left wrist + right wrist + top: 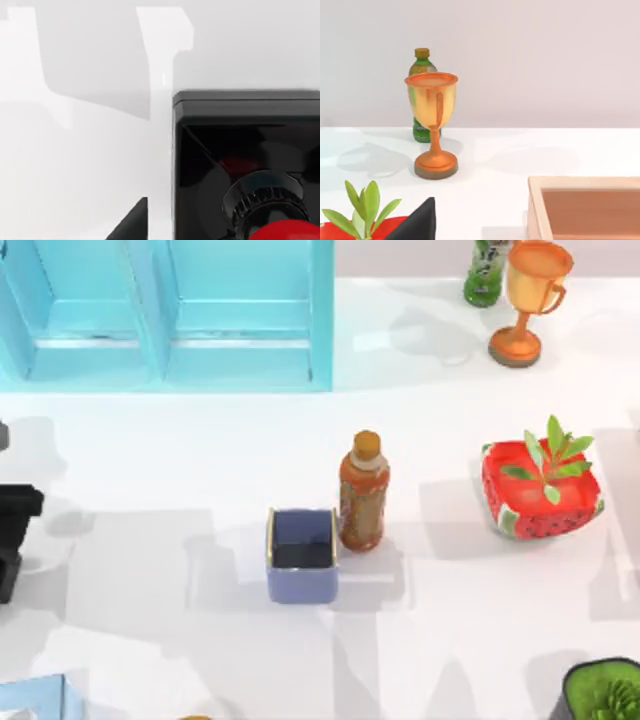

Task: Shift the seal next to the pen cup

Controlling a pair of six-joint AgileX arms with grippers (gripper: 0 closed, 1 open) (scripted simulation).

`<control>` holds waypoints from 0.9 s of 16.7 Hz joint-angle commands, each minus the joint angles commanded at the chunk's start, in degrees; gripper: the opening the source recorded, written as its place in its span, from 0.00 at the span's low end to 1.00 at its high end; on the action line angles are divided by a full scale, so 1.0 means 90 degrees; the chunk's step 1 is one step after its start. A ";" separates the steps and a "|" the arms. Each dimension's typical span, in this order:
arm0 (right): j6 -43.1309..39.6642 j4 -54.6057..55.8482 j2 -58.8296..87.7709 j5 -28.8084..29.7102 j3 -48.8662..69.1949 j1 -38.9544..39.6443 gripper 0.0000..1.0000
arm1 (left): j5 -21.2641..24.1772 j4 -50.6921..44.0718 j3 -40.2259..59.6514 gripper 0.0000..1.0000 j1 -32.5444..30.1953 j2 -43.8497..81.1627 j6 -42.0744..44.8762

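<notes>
Closing in on the seal (250,165) at far left, jaw state unreadable; next, grasping, carrying toward the pen cup (302,554).

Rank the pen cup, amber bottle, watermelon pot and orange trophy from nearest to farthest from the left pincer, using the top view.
From the left pincer at the table's left edge:
1. Pen cup, centre.
2. Amber bottle, just right of the cup.
3. Watermelon pot, right side.
4. Orange trophy, far right corner.
</notes>
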 joint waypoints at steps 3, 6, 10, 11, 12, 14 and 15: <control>0.0000 0.0000 0.0000 0.0000 0.0000 0.0000 1.00 | 0.0000 0.0000 0.0000 0.40 0.0000 0.0000 0.0000; 0.0000 0.0000 0.0000 0.0000 0.0000 0.0000 1.00 | 0.0000 0.0000 0.0000 0.17 0.0000 0.0000 0.0000; 0.0000 0.0000 0.0000 0.0000 0.0000 0.0000 1.00 | 0.0000 0.0000 0.0000 0.00 0.0000 0.0000 0.0000; 0.0000 0.0000 0.0000 0.0000 0.0000 0.0000 1.00 | 0.0000 0.0000 0.0000 0.00 0.0000 0.0000 0.0000; 0.0000 0.0000 0.0000 0.0000 0.0000 0.0000 1.00 | 0.0000 0.0000 0.0000 0.00 0.0000 0.0000 0.0000; 0.0000 0.0000 0.0000 0.0000 0.0000 0.0000 1.00 | 0.0000 0.0000 0.0000 0.00 0.0000 0.0000 0.0000; 0.0000 0.0000 0.0000 0.0000 0.0000 0.0000 1.00 | 0.0000 0.0000 0.0000 0.00 0.0000 0.0000 0.0000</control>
